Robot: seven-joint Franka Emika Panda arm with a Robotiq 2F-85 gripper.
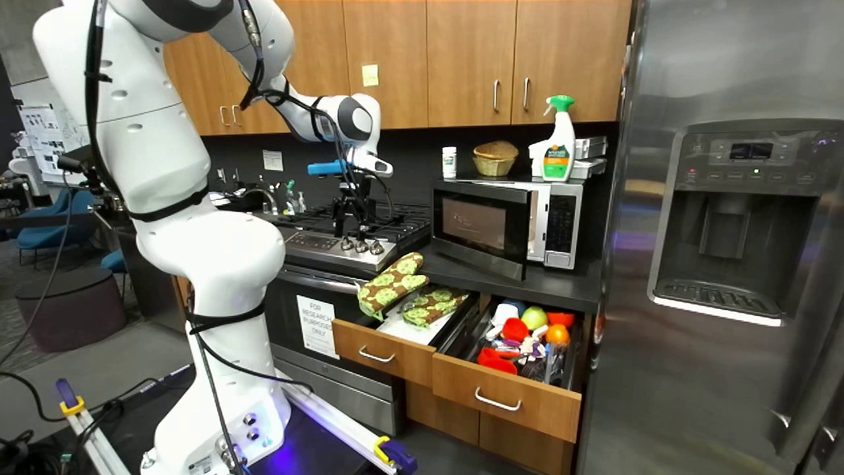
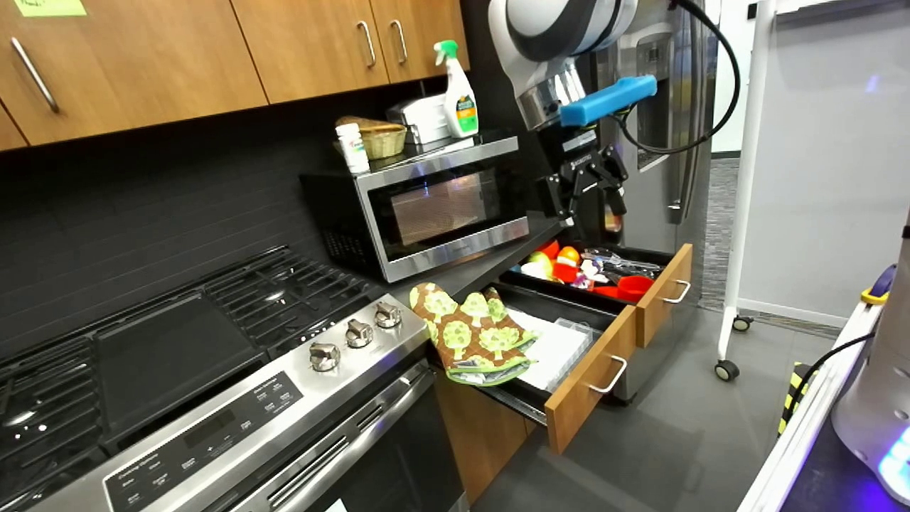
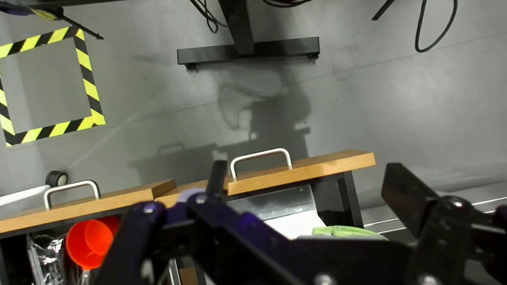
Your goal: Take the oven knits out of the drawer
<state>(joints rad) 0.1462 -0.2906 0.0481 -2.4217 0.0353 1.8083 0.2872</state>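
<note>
The oven knits are patterned brown and green mitts. One mitt [image 1: 393, 287] rests over the drawer's stove-side edge, and another [image 1: 435, 305] lies inside on white material. In an exterior view the mitts [image 2: 473, 331] overlap at the drawer's side; in the wrist view only green trim [image 3: 344, 230] shows, the rest hidden behind the gripper. The drawer [image 1: 412, 364] is pulled open; its front also shows in an exterior view [image 2: 593, 384] and the wrist view [image 3: 317, 166]. My gripper [image 3: 307, 178] is open, fingers wide apart and empty, above the drawers in the second exterior view [image 1: 349, 232] [image 2: 591, 215].
A neighbouring open drawer [image 1: 504, 396] holds red cups, toy fruit and utensils. The microwave [image 1: 560, 227] stands on the counter with its door ajar, below upper cabinets. The stove [image 2: 178, 341] is beside the mitts, and the steel fridge [image 1: 732, 369] borders the other drawer.
</note>
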